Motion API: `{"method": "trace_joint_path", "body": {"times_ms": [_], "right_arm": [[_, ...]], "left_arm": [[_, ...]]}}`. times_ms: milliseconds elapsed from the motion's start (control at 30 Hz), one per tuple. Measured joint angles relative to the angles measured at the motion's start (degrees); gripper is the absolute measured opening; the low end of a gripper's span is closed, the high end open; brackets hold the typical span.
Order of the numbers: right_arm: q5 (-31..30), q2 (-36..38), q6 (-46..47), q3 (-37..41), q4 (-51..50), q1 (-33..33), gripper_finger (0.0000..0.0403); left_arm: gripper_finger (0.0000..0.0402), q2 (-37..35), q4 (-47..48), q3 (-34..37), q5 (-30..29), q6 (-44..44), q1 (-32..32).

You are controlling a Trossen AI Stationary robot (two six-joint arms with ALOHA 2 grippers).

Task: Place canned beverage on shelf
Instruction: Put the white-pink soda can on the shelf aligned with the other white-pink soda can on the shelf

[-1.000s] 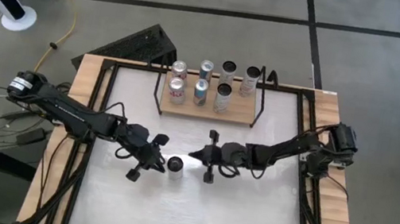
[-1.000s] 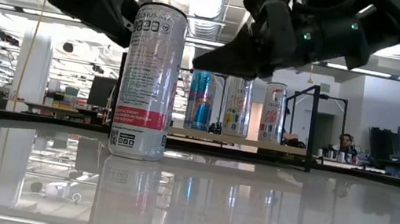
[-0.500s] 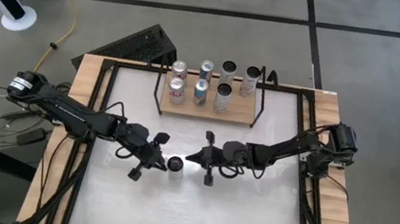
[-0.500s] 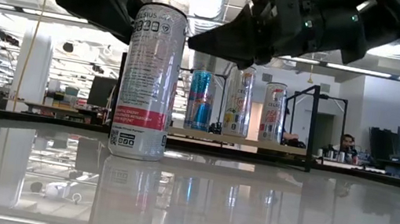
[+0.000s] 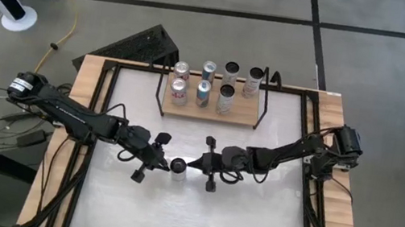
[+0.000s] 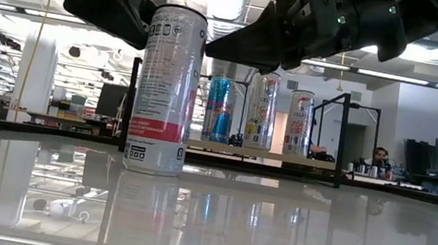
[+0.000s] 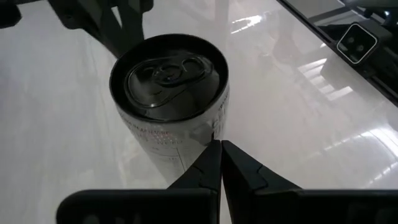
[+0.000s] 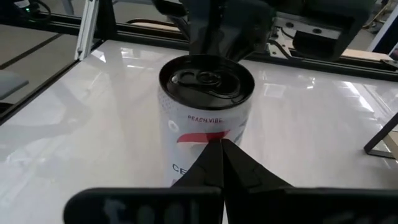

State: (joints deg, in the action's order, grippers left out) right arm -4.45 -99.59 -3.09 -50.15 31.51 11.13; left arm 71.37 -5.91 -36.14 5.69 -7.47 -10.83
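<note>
White glossy tabletop under me, wooden edges, black frame rails along both sides. One tall silver can stands upright on it, mid-table, dark lid up. At the far edge sits the shelf, a light-wood board in a black wire frame with upright ends, carrying seven upright cans in two rows. Rest of the board bare.

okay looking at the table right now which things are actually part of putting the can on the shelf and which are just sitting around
Part of the job:
- can standing on the white tabletop
- shelf at the far edge
- left gripper and right gripper, jaws shut, pressed in on either side of the can

Just lying about:
- seven cans already on the shelf
- black crate on the floor
</note>
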Motion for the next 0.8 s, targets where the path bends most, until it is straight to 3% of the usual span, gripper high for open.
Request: {"method": "trace_joint_path", "body": {"times_ms": [400, 600, 800], "right_arm": [[0.26, -0.01, 0.04, -0.09, -0.28, 3.02, 0.0017], [0.24, -0.02, 0.04, -0.11, -0.42, 4.58, 0.0021], [-0.71, 1.56, 1.36, -0.19, -5.82, 4.42, 0.0016]], "left_arm": [[0.0000, 0.02, -0.23, 0.00, -1.27, 0.59, 1.77], [0.0000, 0.02, -0.64, 0.00, -5.24, 1.14, 2.21], [0.0000, -2.25, 6.82, 0.00, -5.37, 4.58, 2.04]]}}
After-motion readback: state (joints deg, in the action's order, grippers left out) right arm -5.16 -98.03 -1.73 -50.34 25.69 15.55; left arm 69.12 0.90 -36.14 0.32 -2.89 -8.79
